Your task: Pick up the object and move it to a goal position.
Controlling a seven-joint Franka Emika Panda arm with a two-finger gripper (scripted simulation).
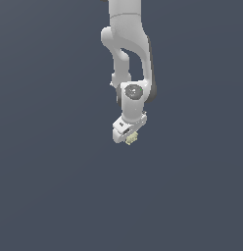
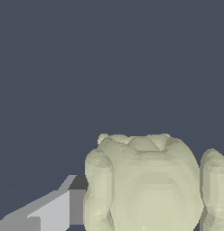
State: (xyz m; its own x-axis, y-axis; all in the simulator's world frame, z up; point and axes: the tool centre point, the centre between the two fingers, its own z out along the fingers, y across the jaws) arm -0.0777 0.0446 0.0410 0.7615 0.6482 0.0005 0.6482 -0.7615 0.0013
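The object (image 1: 132,138) is a small pale yellow-cream lumpy chunk that peeks out under the white gripper (image 1: 128,138) near the middle of the exterior view. In the wrist view the object (image 2: 150,185) fills much of the picture, and one grey finger (image 2: 59,210) presses against its side. The other finger is hidden behind the chunk. The gripper is shut on the object. Whether the object rests on the dark surface or hangs above it I cannot tell.
The white arm (image 1: 128,54) comes down from the top of the exterior view. Around it lies only a plain dark blue-grey ground (image 1: 55,186), with no other objects and no goal marker in view.
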